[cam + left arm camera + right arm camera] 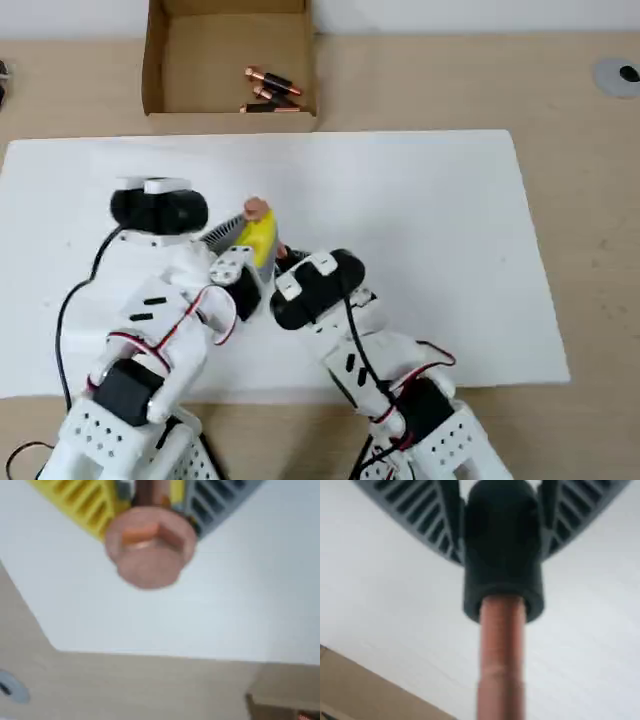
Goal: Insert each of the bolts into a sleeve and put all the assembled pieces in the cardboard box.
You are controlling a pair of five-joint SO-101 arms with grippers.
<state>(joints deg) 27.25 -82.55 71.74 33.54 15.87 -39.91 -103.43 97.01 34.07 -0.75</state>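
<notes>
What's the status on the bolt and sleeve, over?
Left claw shut on bolt. Right claw shut on sleeve, bolt shaft in its opening. Finished pieces in box. Nothing blocking.

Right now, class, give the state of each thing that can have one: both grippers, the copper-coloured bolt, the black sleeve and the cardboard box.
Left gripper: shut on the copper-coloured metal bolt.
Right gripper: shut on the black cylindrical sleeve.
Copper-coloured metal bolt: shaft partly inside the sleeve, head outside.
Black cylindrical sleeve: bolt's shaft entering one end.
Brown cardboard box: open-topped, assembled pieces lying inside.
</notes>
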